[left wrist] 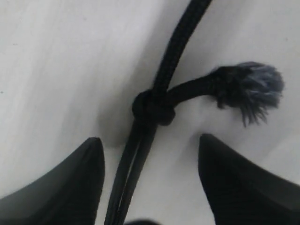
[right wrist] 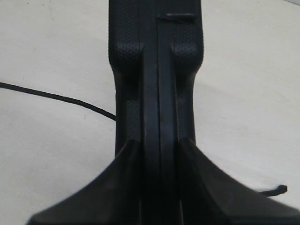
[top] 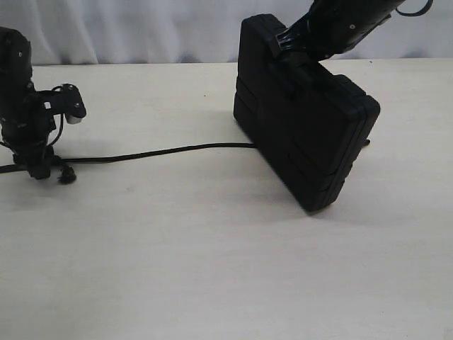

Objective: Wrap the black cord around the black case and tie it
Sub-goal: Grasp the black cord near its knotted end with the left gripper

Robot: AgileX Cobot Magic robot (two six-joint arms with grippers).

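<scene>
exterior view: the right end effector point(top: 297, 57) is clamped on the top edge of the black case point(top: 304, 134), which stands upright and tilted at the right of the desk point(top: 212, 269). the black cord point(top: 170, 151) lies along the desk from the case to the left end effector point(left wrist: 149, 150), whose jaws stand open on either side of the cord's knot point(left wrist: 152, 108), clear of it.

A pale cream tabletop point(top: 212, 269) runs back to a white, softly creased curtain point(top: 141, 28), evenly lit.
</scene>
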